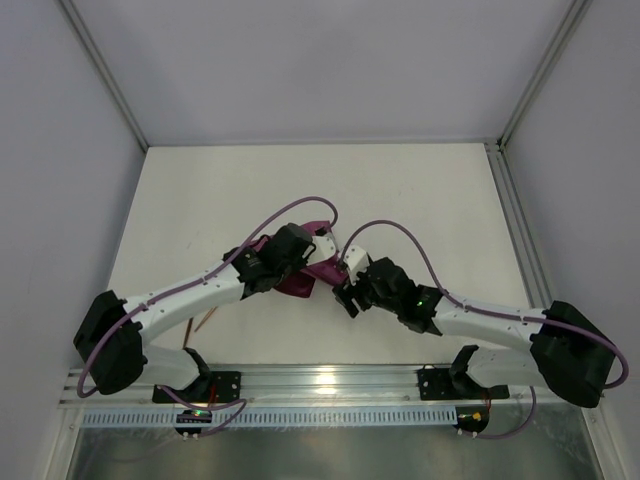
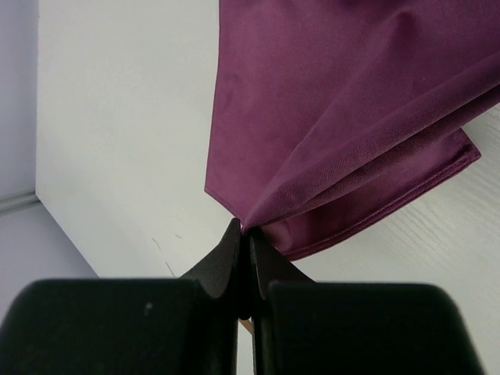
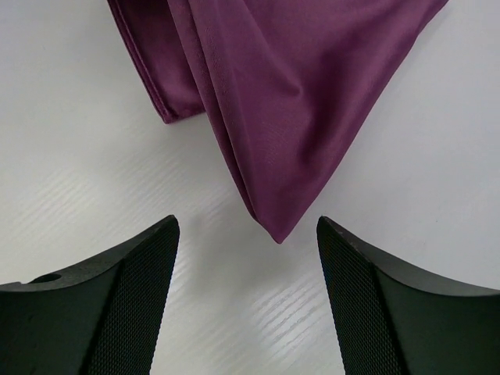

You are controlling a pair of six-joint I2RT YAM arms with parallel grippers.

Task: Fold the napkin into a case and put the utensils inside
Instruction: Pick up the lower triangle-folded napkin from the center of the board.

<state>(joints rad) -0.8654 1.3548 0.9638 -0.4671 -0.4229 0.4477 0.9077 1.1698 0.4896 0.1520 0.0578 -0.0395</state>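
Top view: left arm (image 1: 190, 292) and right arm (image 1: 480, 322) both reach inward from their bases, elbows low, wrists nearly meeting over the near middle of the table (image 1: 300, 180). The napkin (image 1: 300, 282) lies bunched between and under the two wrists, mostly hidden by them. Two slim copper utensils poke out beside the left arm, apart from the cloth. Wide bare table lies beyond the napkin toward the back wall, with less room on the near side by the rail. Left wrist view: the left gripper (image 2: 244, 234) is pinched tight on a gathered point of the napkin (image 2: 336, 117), and folds fan out from the pinch, a detail the top view hides. A hemmed lower layer sticks out beneath the upper one. The table's edge shows at far left, well apart from the cloth. Right wrist view: the right gripper (image 3: 246, 234) stands spread wide and holds nothing. A pointed corner of the napkin (image 3: 281, 101) hangs down between the fingers (image 3: 133, 281), touching neither. Bare tabletop shows on both sides of the cloth.
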